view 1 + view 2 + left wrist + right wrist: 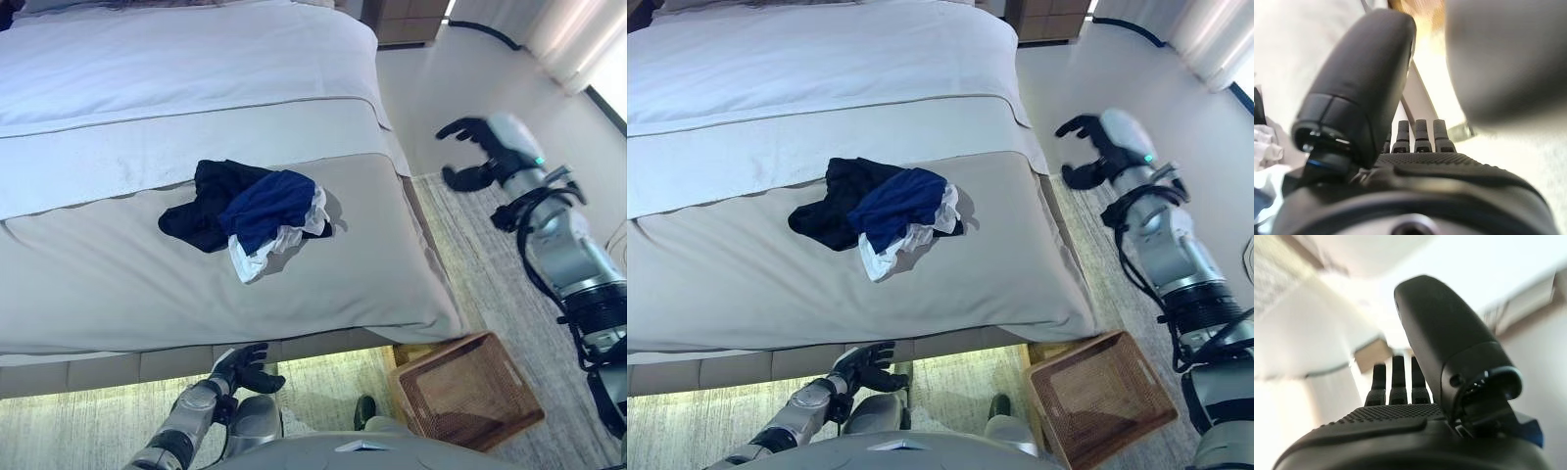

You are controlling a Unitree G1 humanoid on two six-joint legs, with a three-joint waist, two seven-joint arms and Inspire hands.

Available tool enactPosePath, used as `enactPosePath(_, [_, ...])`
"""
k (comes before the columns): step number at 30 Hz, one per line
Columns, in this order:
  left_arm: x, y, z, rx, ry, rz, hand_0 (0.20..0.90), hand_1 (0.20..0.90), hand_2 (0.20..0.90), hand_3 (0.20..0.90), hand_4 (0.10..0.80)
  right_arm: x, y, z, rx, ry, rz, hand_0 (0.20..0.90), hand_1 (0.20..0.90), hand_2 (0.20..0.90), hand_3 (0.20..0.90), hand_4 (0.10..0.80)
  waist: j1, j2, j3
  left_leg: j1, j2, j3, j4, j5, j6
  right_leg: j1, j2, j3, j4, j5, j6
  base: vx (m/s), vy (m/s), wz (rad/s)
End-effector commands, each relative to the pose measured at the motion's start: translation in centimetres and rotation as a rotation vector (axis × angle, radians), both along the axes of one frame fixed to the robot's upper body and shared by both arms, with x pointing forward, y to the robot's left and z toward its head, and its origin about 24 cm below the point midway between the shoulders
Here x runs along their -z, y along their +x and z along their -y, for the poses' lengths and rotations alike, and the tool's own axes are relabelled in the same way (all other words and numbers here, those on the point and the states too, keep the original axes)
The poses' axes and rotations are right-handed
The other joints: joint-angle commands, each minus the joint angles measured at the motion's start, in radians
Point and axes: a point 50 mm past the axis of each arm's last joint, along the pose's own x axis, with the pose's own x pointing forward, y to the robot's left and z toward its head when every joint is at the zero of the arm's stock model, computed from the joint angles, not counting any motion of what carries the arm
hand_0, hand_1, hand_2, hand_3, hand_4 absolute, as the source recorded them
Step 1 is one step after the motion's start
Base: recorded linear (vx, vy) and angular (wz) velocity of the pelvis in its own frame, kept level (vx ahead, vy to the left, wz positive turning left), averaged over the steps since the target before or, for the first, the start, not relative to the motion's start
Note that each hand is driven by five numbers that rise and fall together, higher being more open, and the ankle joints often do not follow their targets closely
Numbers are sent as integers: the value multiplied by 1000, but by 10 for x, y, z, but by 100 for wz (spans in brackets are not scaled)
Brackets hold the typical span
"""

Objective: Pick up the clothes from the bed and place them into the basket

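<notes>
A heap of clothes (250, 213), black, dark blue and white, lies on the beige bed cover (118, 274) near the bed's middle. A brown wicker basket (468, 392) stands on the floor by the bed's near right corner. My right hand (480, 152) hangs in the air to the right of the bed, above the rug, open and holding nothing. My left hand (245, 367) is low in front of the bed's near edge, fingers relaxed and open, also with nothing in it. Both hands are well apart from the clothes.
The bed's far part carries a white duvet (176, 59). A patterned rug (490, 264) lies on the floor right of the bed. A wooden nightstand (407, 20) stands at the far right, with curtains (578, 39) beyond it.
</notes>
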Motion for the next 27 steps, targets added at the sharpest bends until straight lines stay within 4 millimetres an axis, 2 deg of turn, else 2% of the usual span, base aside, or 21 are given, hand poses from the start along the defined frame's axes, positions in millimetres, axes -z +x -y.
enactPosePath(1, [-7, 11, -25, 16, 77, 10, 900, 900, 900, 900, 800, -89, 24, -33, -97, -121, 295, 900, 900, 900, 900, 800, 104, -36, 38, -15, -54, 2, 119, -195, 29, -125, 17, -102, 139, -20, -80, -199, 50, 35])
enactPosePath(8, [-22, 29, -50, -39, 135, 58, 900, 900, 900, 900, 800, -100, 51, -39, 16, -239, 228, 900, 900, 900, 900, 800, 218, -42, 146, -133, -86, -96, 169, -173, 52, -175, -9, -166, 194, -16, -72, -76, 69, 50])
enactPosePath(9, [-26, 32, -55, -50, 142, 69, 900, 900, 900, 900, 800, -100, 55, -38, 48, -247, 215, 900, 900, 900, 900, 800, 241, -43, 159, -135, -87, -111, 166, -188, 49, -174, -10, -165, 210, -33, -65, 53, 36, 59])
enactPosePath(12, [-32, 39, -63, -63, 153, 96, 900, 900, 900, 900, 800, -100, 62, -29, 160, -264, 156, 900, 900, 900, 900, 800, 281, -39, 187, -168, -96, -136, 165, -177, 55, -195, -30, -191, 247, -38, -65, 20, 65, 52])
enactPosePath(19, [-36, 43, -58, -86, 98, 161, 900, 900, 900, 900, 800, -85, 71, -4, 392, -273, 37, 900, 900, 900, 900, 800, 357, -9, 227, -210, -106, -187, 137, -146, 59, -230, -69, -236, 293, -44, -61, 13, 97, 36])
enactPosePath(26, [-35, 40, -55, -81, 54, 203, 900, 900, 900, 900, 800, -74, 68, 19, 573, -356, -142, 900, 900, 900, 900, 800, 407, -10, 247, -239, -93, -179, 107, -129, 54, -239, -87, -295, 277, -26, -45, -1, 23, 4])
enactPosePath(27, [-36, 40, -54, -76, 51, 211, 900, 900, 900, 900, 800, -68, 65, 26, 599, -361, -197, 636, 636, 636, 593, 493, 412, -13, 249, -244, -91, -179, 104, -127, 53, -240, -85, -300, 273, -25, -43, 12, -17, -4])
